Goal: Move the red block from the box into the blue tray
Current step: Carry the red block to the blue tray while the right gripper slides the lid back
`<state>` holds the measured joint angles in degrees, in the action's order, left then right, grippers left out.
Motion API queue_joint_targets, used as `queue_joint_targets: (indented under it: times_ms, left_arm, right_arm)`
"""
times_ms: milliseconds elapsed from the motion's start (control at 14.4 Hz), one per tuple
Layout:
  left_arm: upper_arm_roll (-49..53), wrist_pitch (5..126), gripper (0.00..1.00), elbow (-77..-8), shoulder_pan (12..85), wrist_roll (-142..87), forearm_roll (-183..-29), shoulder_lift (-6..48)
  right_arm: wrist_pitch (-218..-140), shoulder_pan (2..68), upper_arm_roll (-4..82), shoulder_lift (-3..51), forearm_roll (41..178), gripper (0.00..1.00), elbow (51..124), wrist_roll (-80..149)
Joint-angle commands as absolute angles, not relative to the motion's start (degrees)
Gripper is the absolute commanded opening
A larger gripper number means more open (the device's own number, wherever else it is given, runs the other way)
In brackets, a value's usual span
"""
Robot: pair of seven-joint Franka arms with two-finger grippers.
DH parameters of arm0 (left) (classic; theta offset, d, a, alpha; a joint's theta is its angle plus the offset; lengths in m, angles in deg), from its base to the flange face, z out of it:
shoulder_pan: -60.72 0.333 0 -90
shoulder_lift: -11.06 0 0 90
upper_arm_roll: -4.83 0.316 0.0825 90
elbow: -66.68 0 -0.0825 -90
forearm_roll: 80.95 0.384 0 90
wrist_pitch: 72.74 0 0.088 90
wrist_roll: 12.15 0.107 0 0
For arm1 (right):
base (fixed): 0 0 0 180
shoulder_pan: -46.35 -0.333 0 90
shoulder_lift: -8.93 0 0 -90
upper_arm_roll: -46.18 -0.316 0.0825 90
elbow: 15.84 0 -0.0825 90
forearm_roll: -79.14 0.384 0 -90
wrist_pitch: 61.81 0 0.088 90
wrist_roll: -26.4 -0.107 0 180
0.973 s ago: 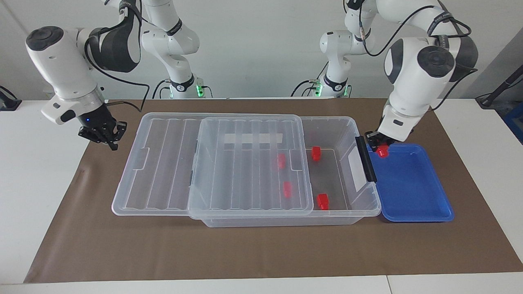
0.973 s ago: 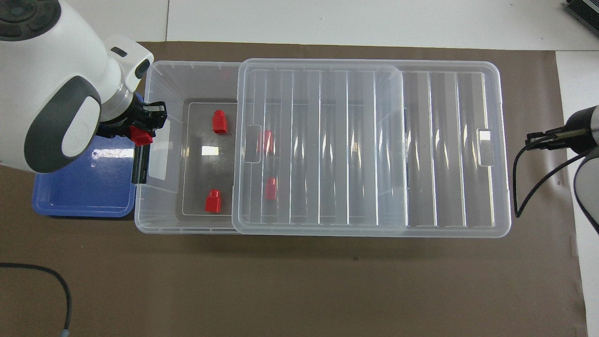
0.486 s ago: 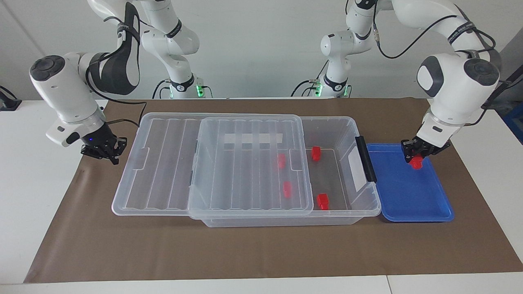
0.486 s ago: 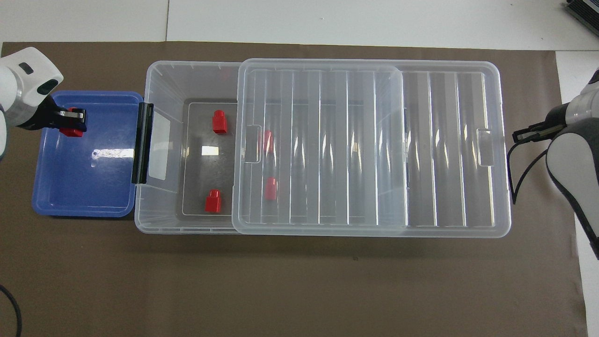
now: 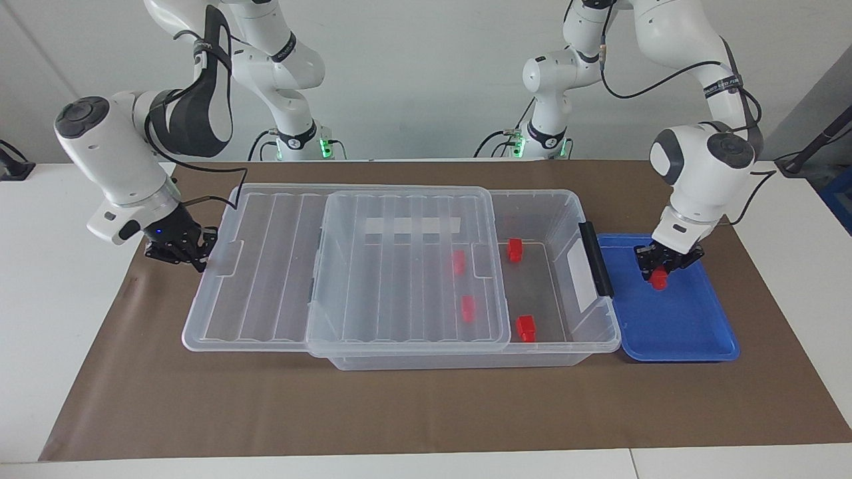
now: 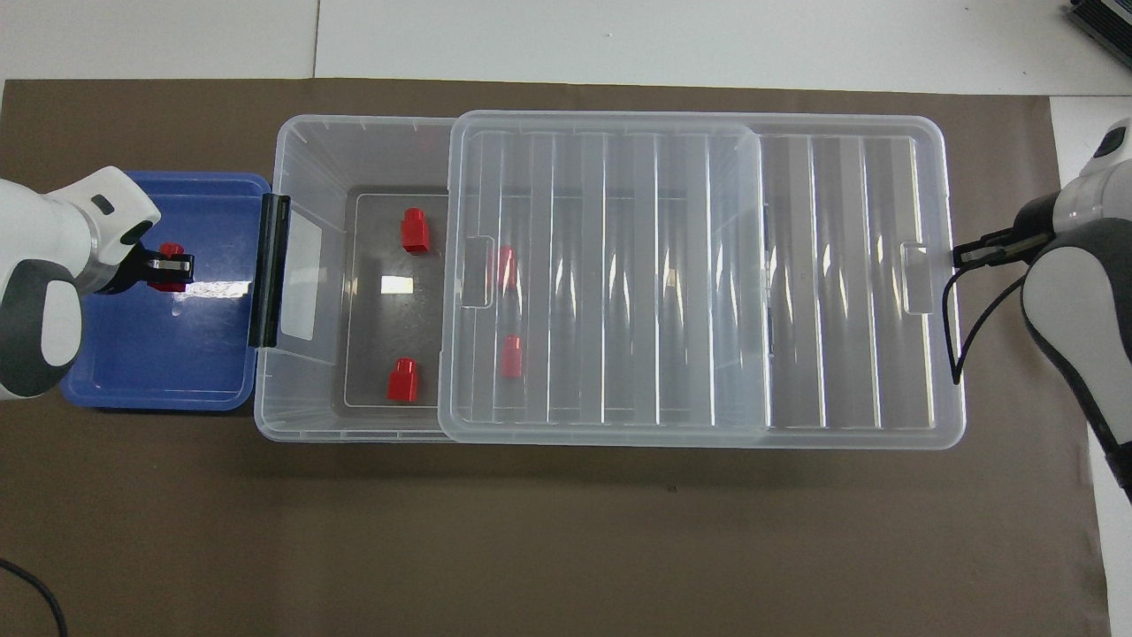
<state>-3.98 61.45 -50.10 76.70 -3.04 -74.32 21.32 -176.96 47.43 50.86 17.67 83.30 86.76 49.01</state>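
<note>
Since half a second ago the left gripper (image 5: 659, 271) has come down and toward the middle of the blue tray (image 5: 692, 332), carrying the red block (image 5: 659, 280) with it. Its black fingers are closed on the block, a small glossy plastic piece; whether the block already touches the tray floor cannot be told. In the overhead view the gripper (image 6: 168, 265) and block (image 6: 168, 252) sit over the part of the tray (image 6: 150, 389) farther from the robots. The tray is shallow, smooth, bright blue plastic with rounded corners and a raised rim, lying on brown paper (image 5: 426, 406) at the left arm's end of the table.

Just beside the tray stands the box (image 5: 566, 199), a large clear plastic bin with a black clip handle (image 5: 596, 258) on the end facing the tray. Its ribbed clear lid (image 5: 406, 266) is slid partway toward the right arm's end, leaving the tray-side part open. Four more red blocks (image 5: 514, 249) lie on the box floor, two in the open part and two seen through the lid.

The right gripper (image 5: 181, 249) has moved in to the lid's edge at the right arm's end; whether its fingers are open or closed cannot be told.
</note>
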Motion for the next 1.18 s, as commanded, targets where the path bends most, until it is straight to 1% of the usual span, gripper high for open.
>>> queue_joint_targets:
  times_ms: [0,278,695,1042,1112]
  left_arm:
    - [-4.5,63.8,0.00,-51.6,78.2,-0.7,-75.4,21.9]
    - [-4.5,71.4,0.00,-56.4,78.0,-4.7,-75.4,22.7]
    - [-4.5,72.2,0.00,-57.5,77.6,-6.1,-75.4,23.9]
    - [-4.5,73.6,0.00,-58.7,77.0,-6.2,-75.4,24.6]
    - [-4.5,73.6,0.14,-58.7,77.0,-6.0,-75.4,24.6]
  right_arm:
    - [-177.7,46.6,50.3,17.8,84.9,0.00,87.1,47.7]
    - [-177.7,43.3,50.1,17.8,84.9,0.00,87.1,43.6]
    - [-177.9,38.9,50.1,17.8,85.2,0.00,87.1,37.7]
    - [-178.1,36.6,50.1,17.7,87.6,0.00,87.2,35.7]
    - [-178.2,36.0,50.1,17.7,87.6,0.00,87.2,34.8]
